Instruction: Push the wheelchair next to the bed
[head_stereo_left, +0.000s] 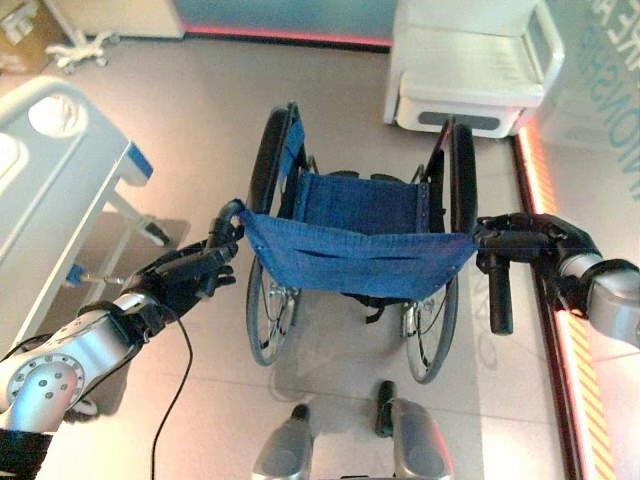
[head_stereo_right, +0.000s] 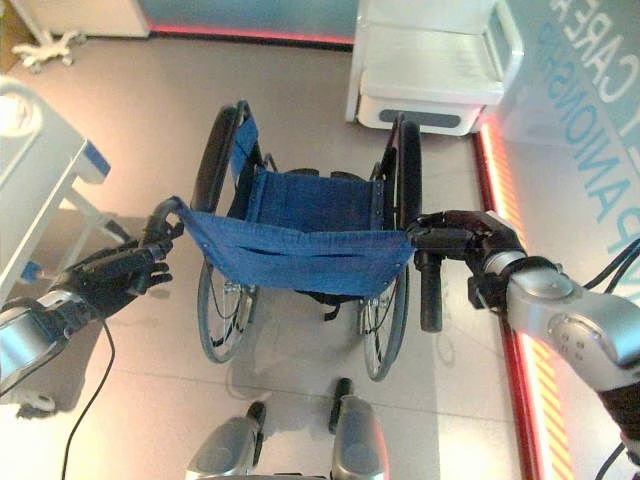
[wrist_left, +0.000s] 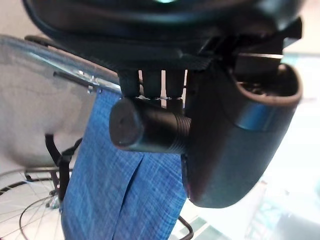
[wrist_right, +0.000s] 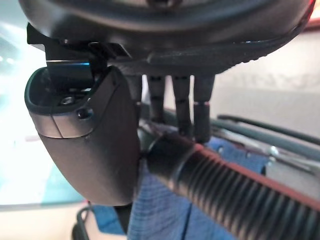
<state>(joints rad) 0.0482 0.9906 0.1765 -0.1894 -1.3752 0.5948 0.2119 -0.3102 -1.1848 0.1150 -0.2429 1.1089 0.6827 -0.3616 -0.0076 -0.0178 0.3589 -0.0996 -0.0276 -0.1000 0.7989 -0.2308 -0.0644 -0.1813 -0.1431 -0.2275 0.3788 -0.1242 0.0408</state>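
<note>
Pale glossy tiled floor (head_stereo_left: 200, 120), grout lines visible, a red-orange lit strip (head_stereo_left: 560, 330) running along the right side of the room and another at the base of the far wall. One wheelchair (head_stereo_left: 360, 250) stands mid-floor, facing away from the robot: blue woven fabric back sling and seat, black metal frame, two large spoked wheels with black tyres, two black push handles. One bed (head_stereo_left: 50, 170) at the left, white moulded plastic end board with blue corner piece, on pale metal legs; the wheelchair is well apart from it, with open floor between. One white boxy unit (head_stereo_left: 470, 70) with a grey base panel stands beyond the wheelchair against the far wall. A white star-shaped wheeled base (head_stereo_left: 85, 45) shows at the far left corner.

Left robot hand (head_stereo_left: 185, 280) sits at the left push handle (head_stereo_left: 228, 225); in the left wrist view the fingers (wrist_left: 150, 85) curl over the smooth round black grip (wrist_left: 147, 132) with the thumb (wrist_left: 235, 135) wrapped alongside, closed around it. Right robot hand (head_stereo_right: 470, 240) is at the right push handle (head_stereo_right: 430, 290); in the right wrist view the fingers (wrist_right: 182, 107) hook over the ribbed black rubber grip (wrist_right: 230, 190), thumb (wrist_right: 90, 145) pressed beside it, closed around it.
</note>
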